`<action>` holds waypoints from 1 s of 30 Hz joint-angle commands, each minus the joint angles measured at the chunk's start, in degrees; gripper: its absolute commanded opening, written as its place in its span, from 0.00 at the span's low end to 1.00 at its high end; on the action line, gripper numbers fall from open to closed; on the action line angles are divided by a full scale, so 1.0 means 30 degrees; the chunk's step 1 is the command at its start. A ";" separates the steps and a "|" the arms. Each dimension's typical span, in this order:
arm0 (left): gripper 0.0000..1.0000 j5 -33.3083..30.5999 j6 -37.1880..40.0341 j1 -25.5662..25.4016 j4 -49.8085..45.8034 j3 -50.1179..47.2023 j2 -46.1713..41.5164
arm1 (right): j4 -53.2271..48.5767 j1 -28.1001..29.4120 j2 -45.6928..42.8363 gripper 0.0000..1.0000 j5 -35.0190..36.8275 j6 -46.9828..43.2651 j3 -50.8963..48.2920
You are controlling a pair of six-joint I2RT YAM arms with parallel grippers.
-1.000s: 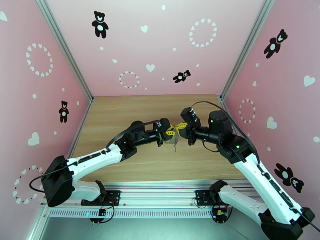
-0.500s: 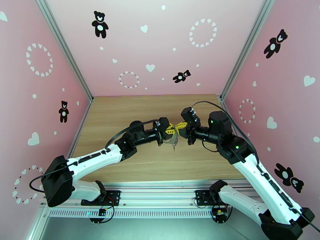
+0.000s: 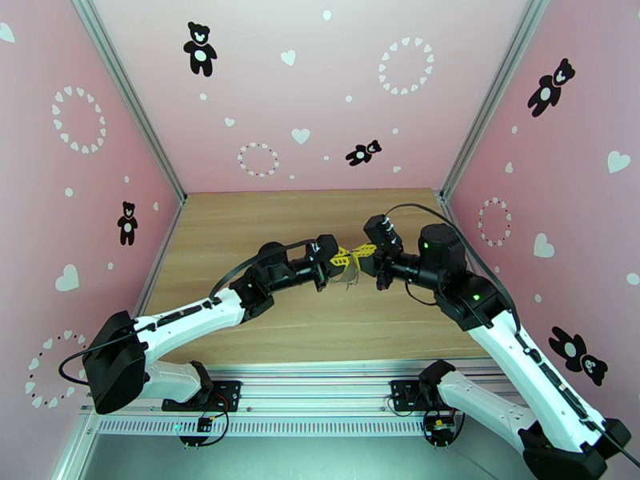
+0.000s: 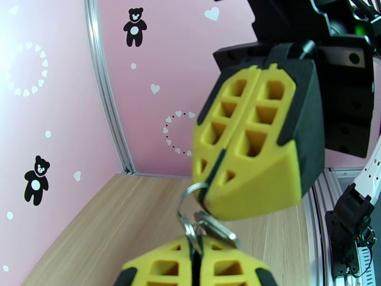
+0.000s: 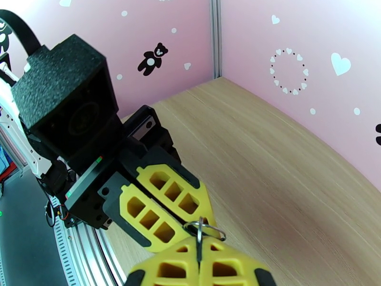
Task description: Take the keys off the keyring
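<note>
My left fingers pinch keyring | my right fingers pinch it too | ring bridges facing tips, both equally near

The left arm and right arm meet tip to tip above the middle of the surface; their jaws nearly touch, both closed on the keyring, so nothing passes between them; bare wood lies open behind, left and right of the arms; pink walls shut in three sides; a black cable arches above the right wrist, narrowing room there.
</note>
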 commanded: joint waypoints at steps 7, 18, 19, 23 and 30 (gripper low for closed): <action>0.00 -0.0873 0.0074 0.0187 0.0148 -0.0398 -0.0653 | 0.0093 -0.0103 -0.0614 0.00 0.0775 0.0081 0.0075; 0.00 -0.1091 -0.0769 0.0190 -0.0092 0.0049 -0.0760 | 0.0631 -0.0100 -0.1383 0.00 -0.1333 -0.1485 -0.0795; 0.00 -0.1186 -0.0751 0.0211 -0.0265 0.0162 -0.0718 | 0.0590 -0.0105 -0.1351 0.00 -0.1466 -0.1613 -0.0795; 0.00 -0.1969 -0.0968 0.0211 -0.0663 0.0484 -0.0769 | 0.0286 -0.0103 -0.1212 0.00 -0.2161 -0.2086 -0.0809; 0.00 -0.2924 -0.1858 0.0218 -0.0760 0.0936 -0.0725 | 0.0134 -0.0076 -0.1216 0.00 -0.2908 -0.2817 -0.1139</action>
